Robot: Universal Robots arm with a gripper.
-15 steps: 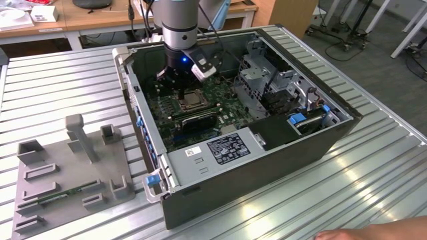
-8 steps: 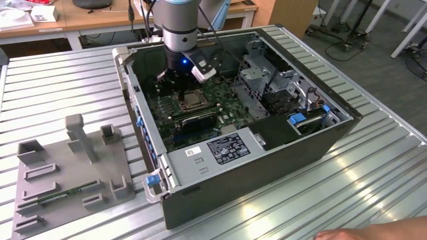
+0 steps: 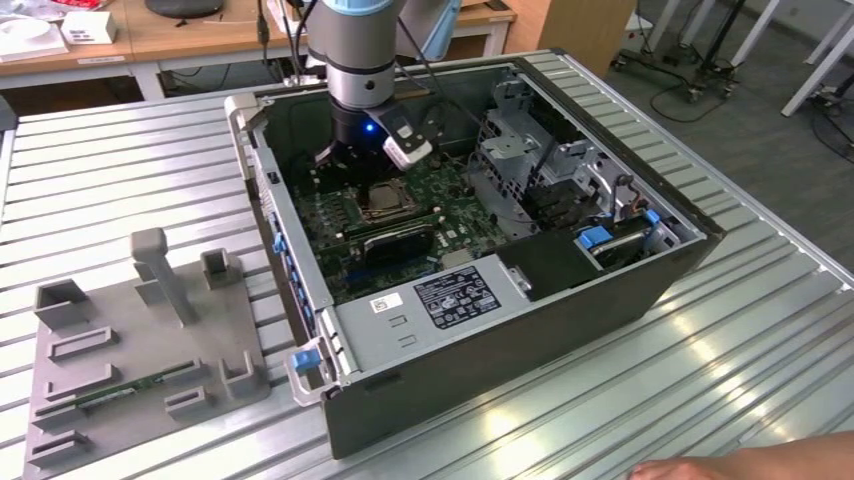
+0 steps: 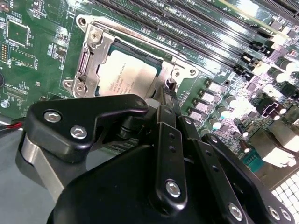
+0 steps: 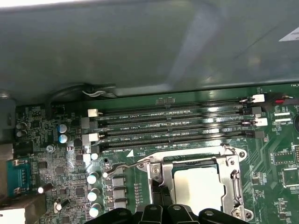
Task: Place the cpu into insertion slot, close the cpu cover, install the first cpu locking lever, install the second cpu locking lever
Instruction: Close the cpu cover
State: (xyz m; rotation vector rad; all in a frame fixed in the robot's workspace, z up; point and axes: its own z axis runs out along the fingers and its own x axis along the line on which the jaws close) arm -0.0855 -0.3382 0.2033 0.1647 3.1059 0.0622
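One cpu [image 4: 127,74] sits flat in the insertion slot [image 3: 386,201], silvery top up. The cpu cover [image 4: 89,58] is down over its edges, so that bit's done. The gripper [image 4: 169,88] hangs right at the socket's edge. Its fingers look pinched together, and nothing visible is between them. A thin wire lever [image 5: 124,166] sticks out just beside the socket, with the long memory slots [image 5: 173,126] further off.

All that's on the green board [image 4: 42,60] inside the open computer case [image 3: 641,270], which also holds a grey power supply box [image 3: 441,300]. On the slatted table [image 3: 120,170], at the exterior view's left, a grey tray [image 3: 80,380] holds a memory stick [image 3: 127,390]. A hand [image 3: 721,468] rests at the near edge.
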